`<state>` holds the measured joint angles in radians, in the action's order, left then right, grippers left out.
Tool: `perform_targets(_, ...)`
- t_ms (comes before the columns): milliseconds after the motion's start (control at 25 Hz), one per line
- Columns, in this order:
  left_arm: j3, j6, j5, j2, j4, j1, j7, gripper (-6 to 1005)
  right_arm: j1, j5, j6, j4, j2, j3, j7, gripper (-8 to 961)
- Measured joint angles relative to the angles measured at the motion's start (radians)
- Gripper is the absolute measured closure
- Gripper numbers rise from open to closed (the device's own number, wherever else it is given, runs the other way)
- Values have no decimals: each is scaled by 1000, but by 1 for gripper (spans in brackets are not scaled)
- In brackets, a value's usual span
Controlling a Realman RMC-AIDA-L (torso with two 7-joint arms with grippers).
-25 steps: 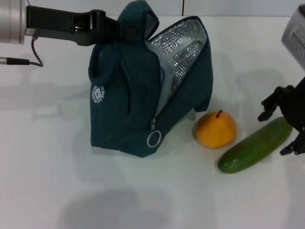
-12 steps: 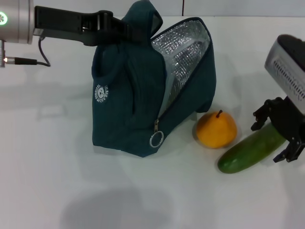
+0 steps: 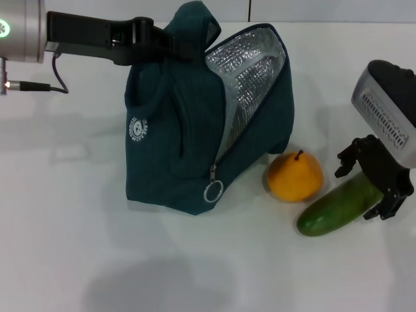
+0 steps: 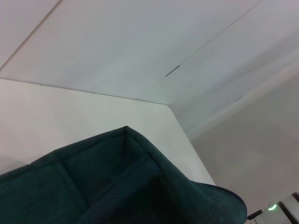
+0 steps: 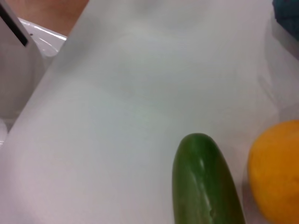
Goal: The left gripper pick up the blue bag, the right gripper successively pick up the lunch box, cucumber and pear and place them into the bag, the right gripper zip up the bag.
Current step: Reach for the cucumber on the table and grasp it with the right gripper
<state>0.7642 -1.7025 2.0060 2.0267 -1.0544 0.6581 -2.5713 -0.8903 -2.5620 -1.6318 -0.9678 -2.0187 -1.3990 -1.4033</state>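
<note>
long smooth dark green cucumber | you are straddling its far end with the right gripper, jaws wide | likely firm, slick, rolling: grip mid-length | left gripper is clamping the dark teal fabric bag

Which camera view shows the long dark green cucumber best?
The head view: the long dark green cucumber lies nearly whole on the white table, its far end under the open right end effector. The right wrist view shows only one rounded end, close up. The left wrist view shows none of it.

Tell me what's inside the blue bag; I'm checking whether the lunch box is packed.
Through the blue bag's open mouth only silver foil lining shows. Its lower interior is hidden by the fabric wall, so a lunch box can't be confirmed.
</note>
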Motion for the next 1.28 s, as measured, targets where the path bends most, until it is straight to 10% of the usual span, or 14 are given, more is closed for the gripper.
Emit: perform_targets(1280,9,4,0,5,-13,8,-1,955,3,49,100,61,-6,-77,13,215)
